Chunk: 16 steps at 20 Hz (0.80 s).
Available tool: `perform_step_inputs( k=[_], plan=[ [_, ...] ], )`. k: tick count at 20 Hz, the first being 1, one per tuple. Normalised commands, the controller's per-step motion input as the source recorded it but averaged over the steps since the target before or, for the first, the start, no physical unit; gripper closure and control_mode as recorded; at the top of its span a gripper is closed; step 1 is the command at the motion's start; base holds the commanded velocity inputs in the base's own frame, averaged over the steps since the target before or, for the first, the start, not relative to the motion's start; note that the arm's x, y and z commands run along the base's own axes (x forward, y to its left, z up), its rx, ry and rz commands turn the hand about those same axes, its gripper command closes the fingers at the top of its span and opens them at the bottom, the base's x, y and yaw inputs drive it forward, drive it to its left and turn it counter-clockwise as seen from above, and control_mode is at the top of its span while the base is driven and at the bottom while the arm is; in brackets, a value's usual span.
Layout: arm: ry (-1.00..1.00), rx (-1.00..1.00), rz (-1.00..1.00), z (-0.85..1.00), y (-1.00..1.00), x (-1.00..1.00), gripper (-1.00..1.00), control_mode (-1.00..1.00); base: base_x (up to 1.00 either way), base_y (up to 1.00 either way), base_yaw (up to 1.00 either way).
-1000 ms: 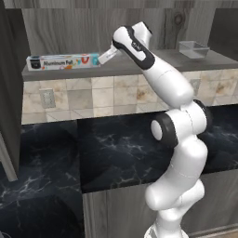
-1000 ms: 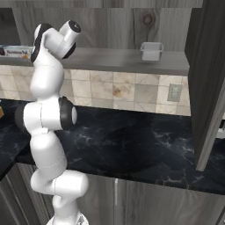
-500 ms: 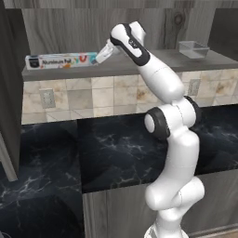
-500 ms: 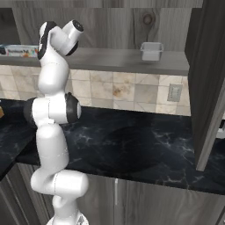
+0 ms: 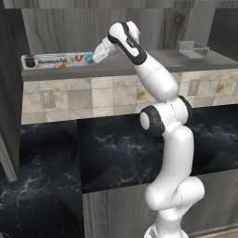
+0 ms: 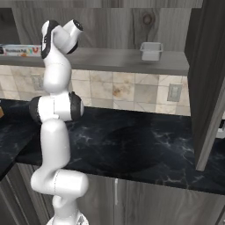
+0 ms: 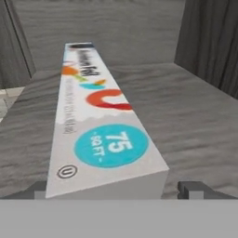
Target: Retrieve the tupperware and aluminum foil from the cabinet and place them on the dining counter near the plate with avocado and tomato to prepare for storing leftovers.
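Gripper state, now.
Gripper: open, one finger on each side of the near end of the foil box, holding nothing yet.

The arm rises at the left and bends at the shelf, its end effector (image 6: 44, 47) reaching toward the left edge of the picture; the fingers themselves are hidden behind the wrist. Just beyond the end effector, on the cabinet's (image 6: 110, 26) grey shelf board (image 6: 110, 59), lies the aluminum foil (image 6: 19, 50) box, only its pale lettered side showing. Well apart from the end effector, on the opposite side along the same shelf, the clear tupperware (image 6: 151, 50) stands upright below a dark knot in the wood-grain back panel. Below the end effector runs a tiled backsplash (image 6: 127, 92), then a black marble worktop (image 6: 140, 149).
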Motion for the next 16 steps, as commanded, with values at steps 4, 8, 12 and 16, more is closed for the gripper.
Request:
perform_step_inputs(
  k=[4, 8, 12, 16],
  plan=[
    [0.00, -0.01, 0.09, -0.17, 0.40, 0.05, 1.00, -1.00, 0.00, 0.00, 0.00],
    [-0.05, -0.02, 0.01, -0.09, 0.12, -0.01, 1.00, -1.00, 0.00, 0.00, 0.00],
    [-0.15, 0.00, -0.01, -0.17, 0.00, -0.08, 1.00, -1.00, 0.00, 0.00, 0.00],
    [-0.17, 0.00, -0.05, -0.18, 0.00, -0.21, 1.00, -1.00, 0.00, 0.00, 0.00]
  ],
)
